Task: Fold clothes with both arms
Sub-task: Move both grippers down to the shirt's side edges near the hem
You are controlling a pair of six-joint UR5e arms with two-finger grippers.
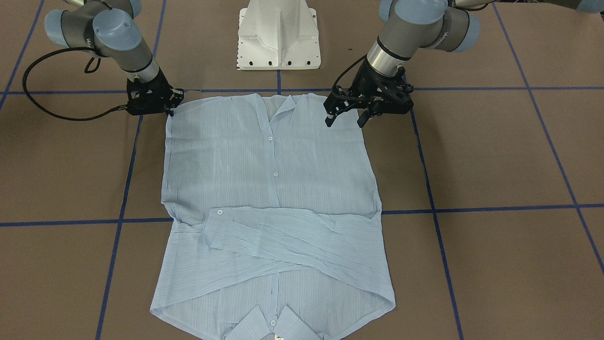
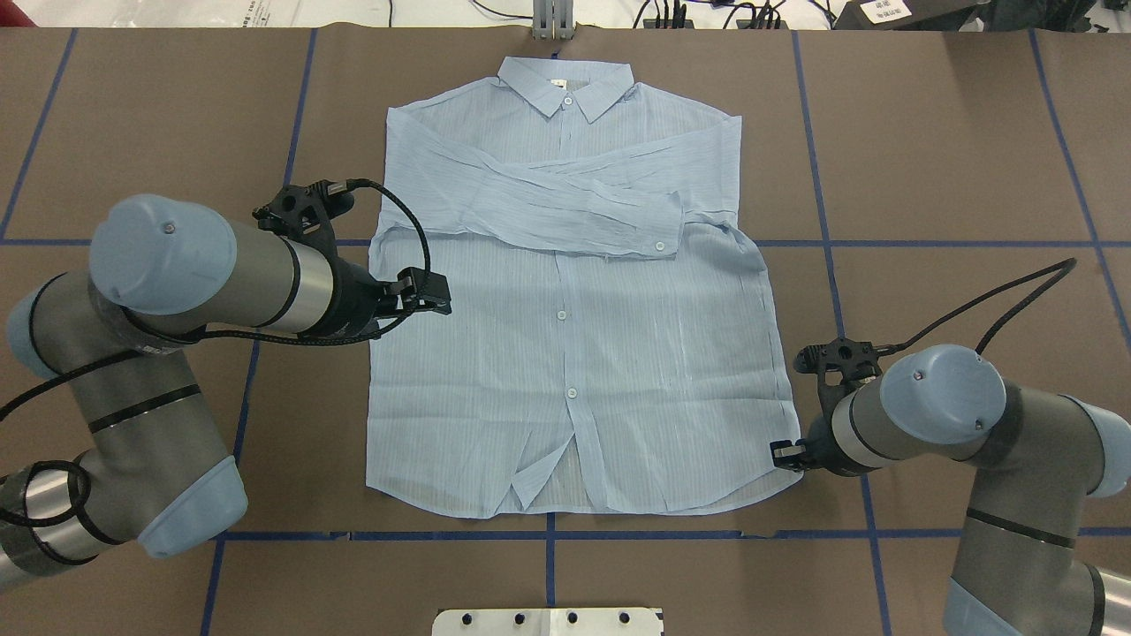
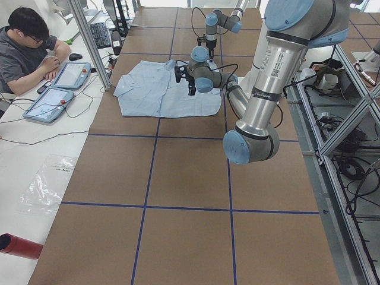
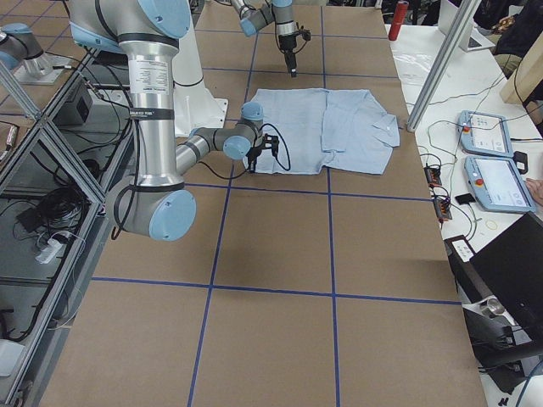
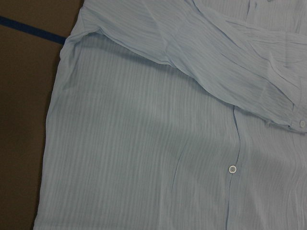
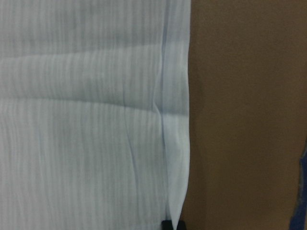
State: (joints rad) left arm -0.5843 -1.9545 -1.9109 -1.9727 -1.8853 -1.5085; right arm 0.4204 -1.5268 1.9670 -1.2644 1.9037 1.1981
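Overhead exterior view: the shirt (image 2: 574, 353) lies flat on the brown table (image 2: 928, 159), front side up. Its long way runs straight away from the robot. The collar (image 2: 565, 84) is at the far end and the bottom edge is near the robot. Both sleeves (image 2: 548, 208) are crossed over the chest. The left claw (image 2: 433, 299) is over the shirt's side edge, and the sleeves lie just past it. The right claw (image 2: 782, 453) is at the bottom corner on the other side.

Front-facing view: the left claw (image 1: 345, 122) is wide open and holds nothing. It hangs above the shirt. The right claw (image 1: 170, 111) sits low on the table and looks pinched shut on the shirt's corner.

Left wrist view: mostly shirt shows under this claw, with one white button (image 5: 232, 168).

Right wrist view: the black fingertips (image 6: 167, 224) are close together on the shirt's edge, with bare table beside them.
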